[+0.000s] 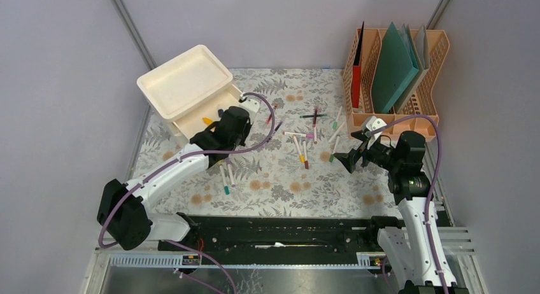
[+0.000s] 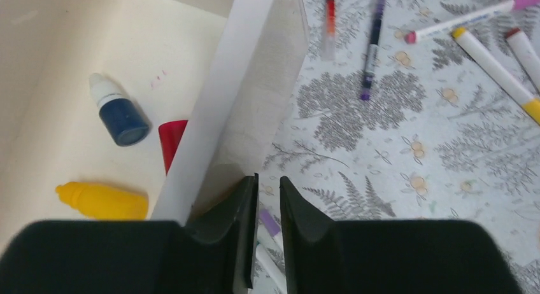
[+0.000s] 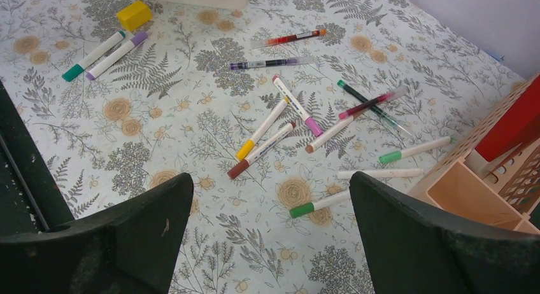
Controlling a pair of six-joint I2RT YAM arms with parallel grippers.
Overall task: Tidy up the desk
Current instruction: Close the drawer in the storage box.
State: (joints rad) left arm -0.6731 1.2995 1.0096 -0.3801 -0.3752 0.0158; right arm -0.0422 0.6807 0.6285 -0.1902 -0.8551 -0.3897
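My left gripper [image 2: 269,182] stood well above the desk beside the drawer [image 2: 216,103], its jaws drawn to a narrow slit. A purple-capped marker [image 2: 268,221] showed in that slit. I could not tell whether my pads truly pinched it or it merely lay beneath them. My right gripper [image 3: 270,182] hung spread wide with nothing in it.

The desk [image 2: 382,179] lay flat under both. I judged the desk itself stiff and not for lifting. Its cloth looked soft and likely to bunch if dragged. The hold belonged on what littered it: the markers seemed light, hard, smooth and ready to roll, best pinched across mid-barrel.

Farther off lay a purple pen [image 2: 370,46] and a yellow-capped marker [image 2: 493,65]. At the far right corner stood the file rack [image 1: 439,52].
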